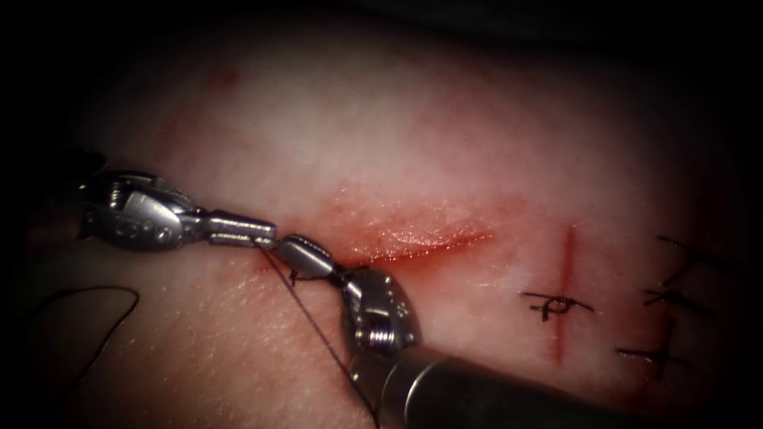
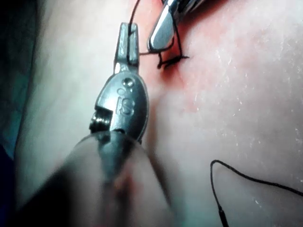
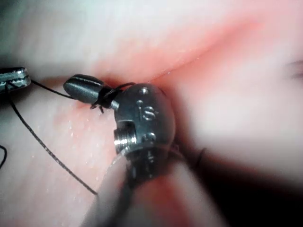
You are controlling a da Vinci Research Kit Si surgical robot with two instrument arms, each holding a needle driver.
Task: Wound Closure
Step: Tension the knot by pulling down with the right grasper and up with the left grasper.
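Note:
The cut [image 1: 421,245] in the tissue [image 1: 413,143] lies open, wet with red fluid. My left tool [image 1: 266,233] comes in from the left, jaws shut on the dark thread [image 1: 314,330] just left of the cut's left end. The same grip shows in the left wrist view on the left tool [image 2: 130,29]. My right tool [image 1: 292,248] rises from below, jaws shut, tip almost touching the left tool. Thread winds around the right tool [image 3: 78,88] behind its jaws; no thread shows between them. A small knot [image 1: 295,277] with short tails sits on the tissue beneath them, and the same knot [image 2: 171,60] shows in the left wrist view.
Four finished stitches lie right of the cut: one [image 1: 555,303] across a red line, three more [image 1: 669,297] [image 1: 656,354] farther right. A slack loop of thread [image 1: 87,310] lies on the tissue at the left, and the loop [image 2: 246,177] also shows in the left wrist view.

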